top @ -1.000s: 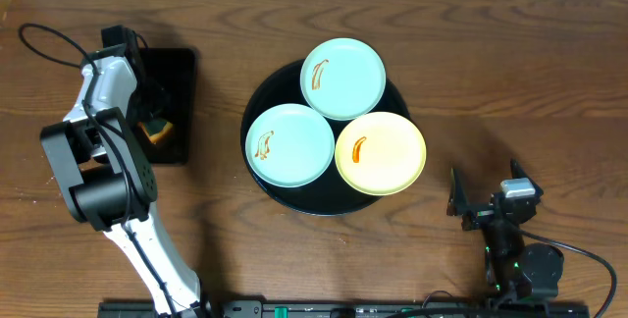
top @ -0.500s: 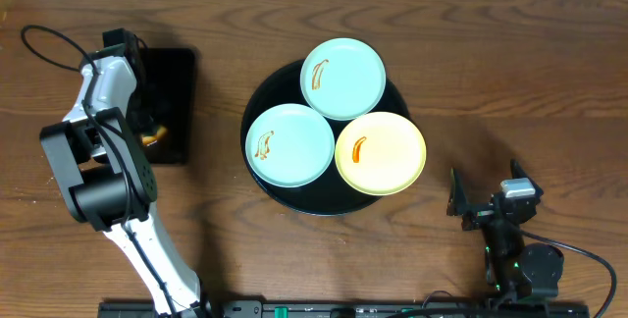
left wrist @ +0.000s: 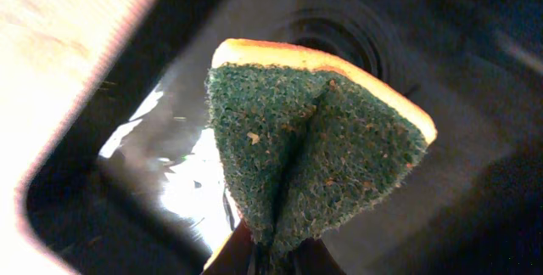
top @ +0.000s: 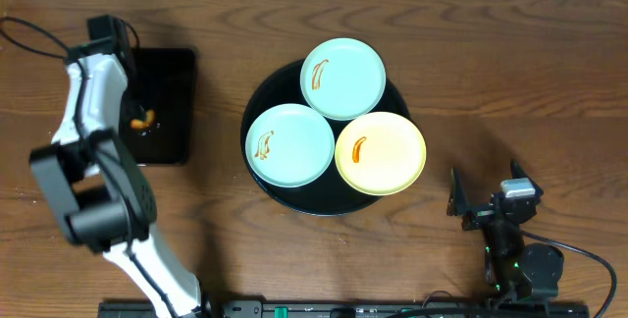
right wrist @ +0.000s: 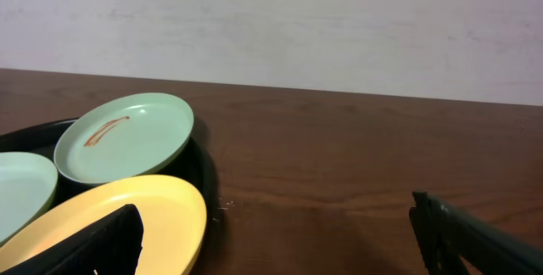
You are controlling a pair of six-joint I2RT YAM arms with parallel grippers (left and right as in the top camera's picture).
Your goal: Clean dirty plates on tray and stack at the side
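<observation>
Three dirty plates lie on the round black tray [top: 261, 93]: a mint one [top: 343, 79] at the back, a second mint one [top: 290, 144] at front left, and a yellow one [top: 381, 153] at front right. Each carries an orange-brown smear. My left gripper [top: 138, 122] hangs over the small rectangular tray [top: 173, 82], far left of the plates. It is shut on a crumpled green and yellow sponge [left wrist: 314, 148], pinched at its lower tip [left wrist: 280, 256]. My right gripper [top: 487, 186] rests open, with nothing in it, right of the yellow plate [right wrist: 127, 216].
The rectangular black tray's glossy floor [left wrist: 407, 29] lies below the sponge. A black cable [top: 29, 31] loops at the far left edge. Bare wooden tabletop [top: 510, 73] spreads to the right of the round tray.
The left gripper has shut on the sponge and lifted it off the rectangular tray, with the arm swinging slightly left. The right arm and the plates have not moved.
</observation>
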